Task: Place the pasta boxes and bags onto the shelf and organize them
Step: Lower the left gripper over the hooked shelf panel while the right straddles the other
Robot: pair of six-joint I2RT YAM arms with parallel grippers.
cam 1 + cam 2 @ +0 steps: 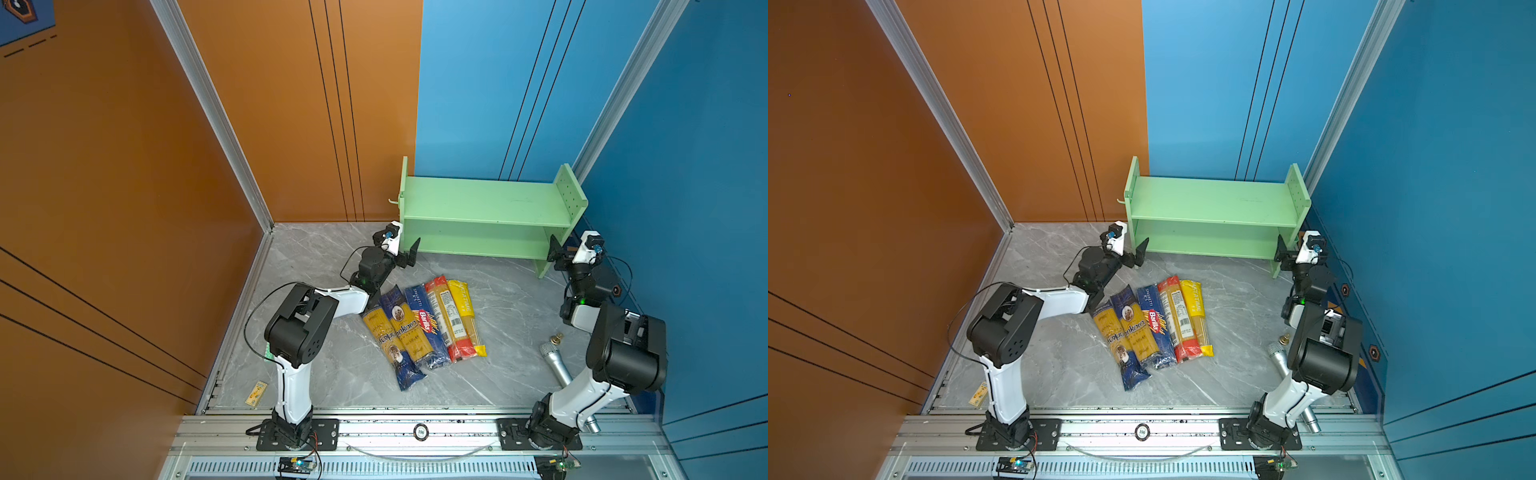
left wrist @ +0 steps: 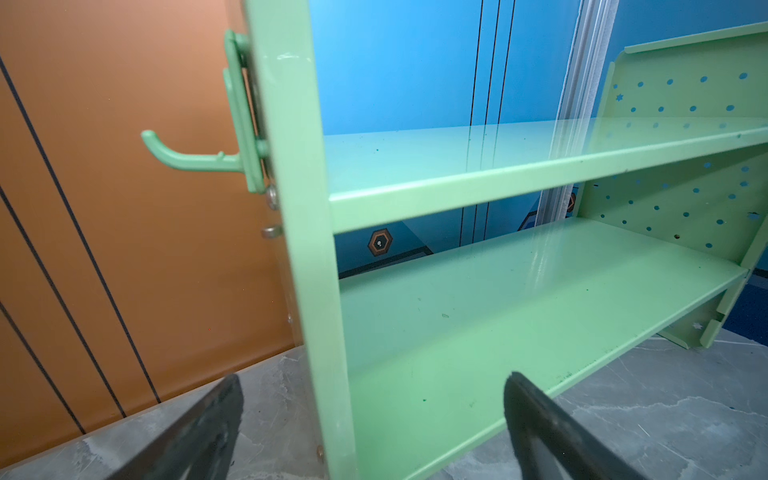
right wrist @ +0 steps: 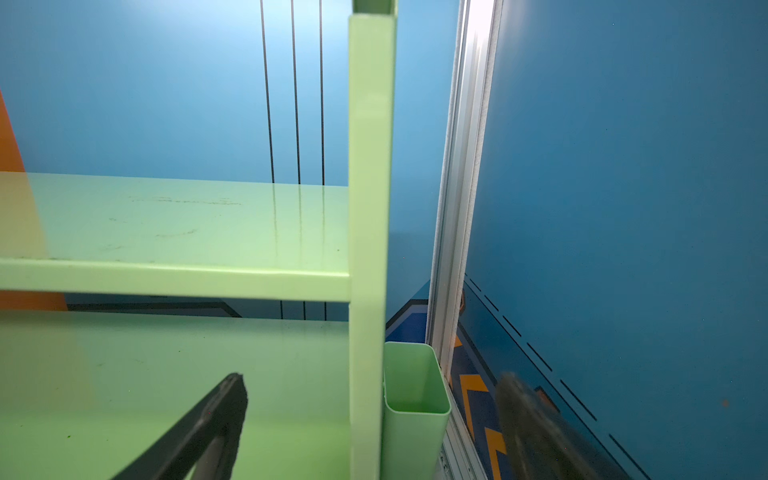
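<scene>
The light green shelf (image 1: 486, 208) (image 1: 1217, 208) stands at the back against the blue wall, both tiers bare. Five pasta packets lie side by side on the grey floor in front: two navy-and-yellow ones (image 1: 392, 353) (image 1: 409, 328), a navy Barilla (image 1: 426, 324), a red-ended one (image 1: 446, 320) and a yellow-ended one (image 1: 467, 316). My left gripper (image 1: 409, 253) (image 2: 374, 388) is open, its jaws either side of the shelf's left upright (image 2: 316, 291). My right gripper (image 1: 557, 249) (image 3: 374, 384) is open astride the right upright (image 3: 370, 249). Neither holds anything.
A silver microphone (image 1: 555, 361) and a small brass piece (image 1: 556, 338) lie by the right arm. A green cup (image 3: 415, 395) hangs outside the shelf's right panel, close to the blue side wall. A green hook (image 2: 187, 156) sticks out from the left panel.
</scene>
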